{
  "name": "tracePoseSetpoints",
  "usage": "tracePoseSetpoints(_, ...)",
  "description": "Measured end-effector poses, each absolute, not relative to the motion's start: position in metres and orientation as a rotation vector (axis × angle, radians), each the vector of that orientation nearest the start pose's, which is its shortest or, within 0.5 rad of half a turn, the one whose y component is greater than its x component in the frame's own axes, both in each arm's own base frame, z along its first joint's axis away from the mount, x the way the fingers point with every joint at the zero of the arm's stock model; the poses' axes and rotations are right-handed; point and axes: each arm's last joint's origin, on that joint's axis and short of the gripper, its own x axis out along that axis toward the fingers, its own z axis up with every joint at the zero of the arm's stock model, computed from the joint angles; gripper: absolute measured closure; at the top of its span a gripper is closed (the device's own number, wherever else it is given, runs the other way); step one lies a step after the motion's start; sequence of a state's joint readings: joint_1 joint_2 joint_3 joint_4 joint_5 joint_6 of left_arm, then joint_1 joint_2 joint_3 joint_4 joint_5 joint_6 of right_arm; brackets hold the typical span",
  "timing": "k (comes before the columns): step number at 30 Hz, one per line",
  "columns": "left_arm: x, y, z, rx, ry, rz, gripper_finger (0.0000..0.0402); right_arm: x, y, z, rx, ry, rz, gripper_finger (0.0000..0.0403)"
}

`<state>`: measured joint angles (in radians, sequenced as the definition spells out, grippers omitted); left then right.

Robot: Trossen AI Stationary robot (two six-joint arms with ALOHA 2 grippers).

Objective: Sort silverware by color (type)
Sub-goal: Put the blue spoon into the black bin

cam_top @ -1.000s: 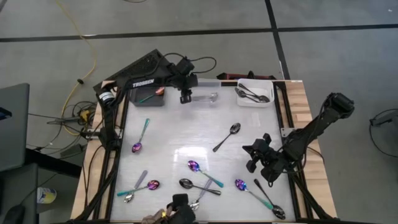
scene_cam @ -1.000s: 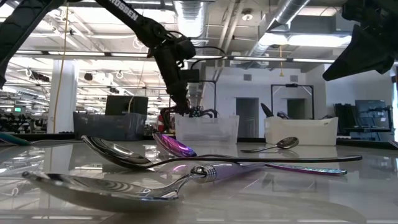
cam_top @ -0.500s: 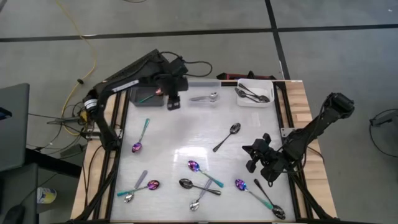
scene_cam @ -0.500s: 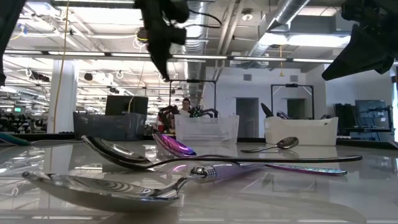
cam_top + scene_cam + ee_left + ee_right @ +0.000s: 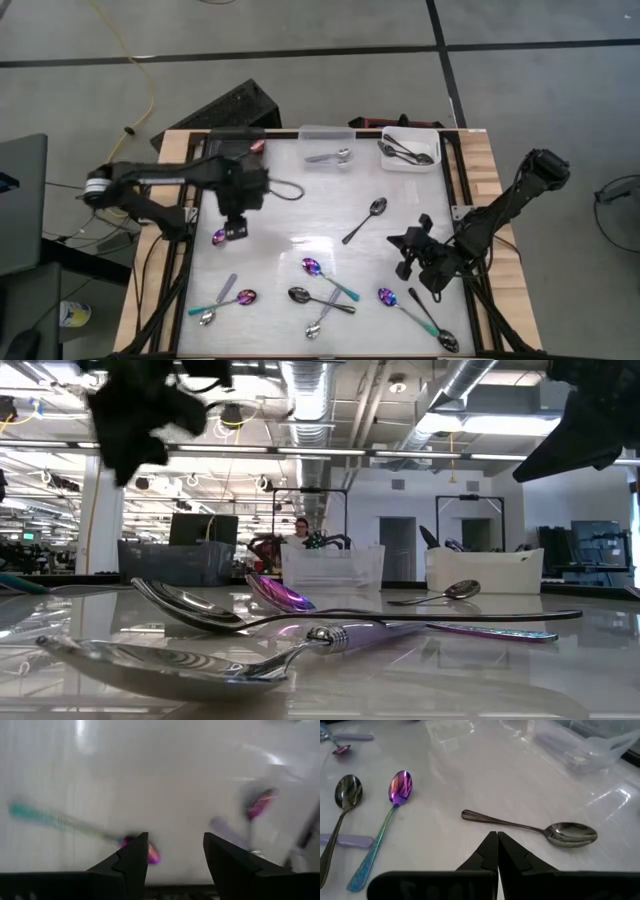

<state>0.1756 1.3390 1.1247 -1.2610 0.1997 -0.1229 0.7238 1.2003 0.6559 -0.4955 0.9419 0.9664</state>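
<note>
Tabletop (image 5: 300, 215): left tool (image 5: 236, 228) open above blurred teal-handled spoon (image 5: 80, 826); right tool (image 5: 497, 851) closed, empty

Bare centre; spoons (image 5: 327, 280) crowding front (near edge)

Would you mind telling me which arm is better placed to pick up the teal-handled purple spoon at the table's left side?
The left. Its open claw hovers right over that teal-handled purple spoon, while the right claw, shut, waits across the table near a dark spoon.

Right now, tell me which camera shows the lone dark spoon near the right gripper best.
The right wrist view: the dark spoon lies whole and close. The high view shows it small; the low view only edge-on; the left wrist view misses it.
</note>
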Motion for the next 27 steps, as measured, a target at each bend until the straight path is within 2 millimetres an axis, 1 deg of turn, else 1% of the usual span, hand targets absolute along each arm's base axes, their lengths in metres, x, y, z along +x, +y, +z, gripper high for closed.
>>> tracePoseSetpoints(2,0.207,0.031,0.256,-0.424,1.44,0.237,0.0228,0.172,0.121,0.201,0.132,0.517,-0.478,0.0378)
tracePoseSetpoints(5,0.194,0.037,0.231,-0.568,1.395,0.436,0.0228,0.173,0.12,0.202,0.116,0.517,-0.476,0.0378)
tracePoseSetpoints(9,0.182,0.045,0.2,-0.712,1.373,0.567,0.0228,0.175,0.118,0.202,0.118,0.518,-0.489,0.0378)
tracePoseSetpoints(12,0.17,0.053,0.182,-0.762,1.397,0.658,0.0228,0.175,0.118,0.202,0.117,0.518,-0.488,0.0378)
tracePoseSetpoints(17,0.156,0.061,0.163,-0.784,1.41,0.759,0.0228,0.175,0.118,0.202,0.113,0.52,-0.487,0.0378)
tracePoseSetpoints(23,0.151,0.06,0.146,-0.807,1.396,0.739,0.0228,0.175,0.118,0.202,0.095,0.524,-0.482,0.0378)
tracePoseSetpoints(27,0.145,0.057,0.139,-0.826,1.414,0.751,0.0229,0.175,0.118,0.202,0.093,0.524,-0.481,0.0378)
